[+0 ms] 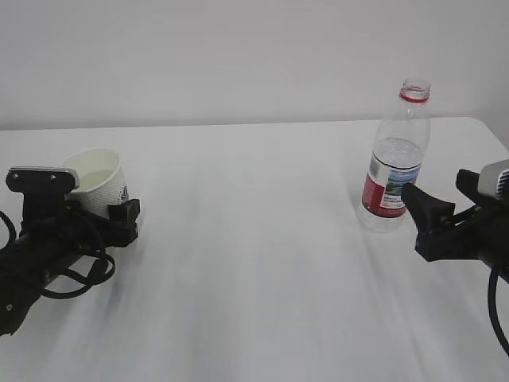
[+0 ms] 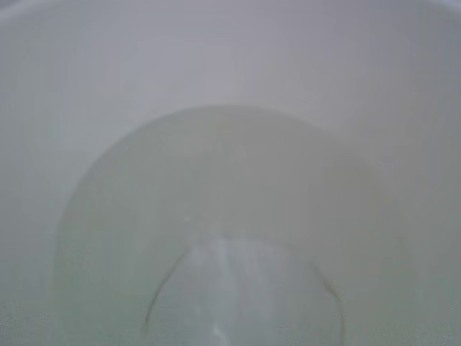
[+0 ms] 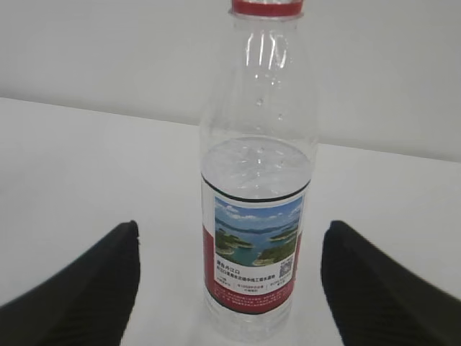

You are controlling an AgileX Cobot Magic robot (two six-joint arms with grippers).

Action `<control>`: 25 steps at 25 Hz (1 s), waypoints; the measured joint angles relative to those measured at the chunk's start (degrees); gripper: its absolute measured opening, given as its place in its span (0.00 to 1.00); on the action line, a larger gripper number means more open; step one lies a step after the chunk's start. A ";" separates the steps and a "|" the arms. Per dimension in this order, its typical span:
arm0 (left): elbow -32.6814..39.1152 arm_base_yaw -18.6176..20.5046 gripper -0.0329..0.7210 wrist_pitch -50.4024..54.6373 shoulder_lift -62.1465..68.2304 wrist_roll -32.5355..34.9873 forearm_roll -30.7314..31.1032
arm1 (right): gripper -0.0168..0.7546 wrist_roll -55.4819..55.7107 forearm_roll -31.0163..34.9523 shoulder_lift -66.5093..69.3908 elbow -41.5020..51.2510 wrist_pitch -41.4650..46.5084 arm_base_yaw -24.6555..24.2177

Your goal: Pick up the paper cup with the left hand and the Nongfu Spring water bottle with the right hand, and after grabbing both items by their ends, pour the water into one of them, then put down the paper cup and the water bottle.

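1. Two items in the exterior view, both down at table level. The Nongfu Spring water bottle stands upright at right with no cap on and is partly full. The paper cup sits at far left, tilted. Pour looks done, so what's left is backing off.
2. Same view, arms. The left hand lies low along the table, with one finger in front of the cup wall and the other hidden. Can't tell whether it is gripping the cup or whether the cup base touches the table. The right hand is low, level and pointed at the bottle, just short of it.
3. Left wrist view: only the paper cup's inside, very close and blurry. A pale pool at the bottom is probably the water. No jaws visible, so the grip is unknown.
4. Right wrist view: bottle centred and upright, water roughly to the top of the label. The jaws are spread wide, one tip on each side, both clear of the plastic and holding nothing. Bottle set-down judged complete.
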 joint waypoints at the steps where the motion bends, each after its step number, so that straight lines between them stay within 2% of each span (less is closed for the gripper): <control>1: 0.00 0.00 0.84 0.00 0.00 0.00 0.13 | 0.79 0.00 0.00 0.00 0.00 0.00 0.00; 5: 0.00 0.00 0.84 0.00 0.00 0.00 0.34 | 0.79 0.00 0.00 0.00 0.00 0.00 0.00; 12: 0.54 0.00 0.95 -1.45 0.00 0.00 1.25 | 0.79 0.00 0.00 0.00 0.00 0.00 0.00; 25: 2.34 0.00 0.96 -1.93 0.00 0.00 3.48 | 0.79 0.00 0.00 0.00 0.00 0.00 0.00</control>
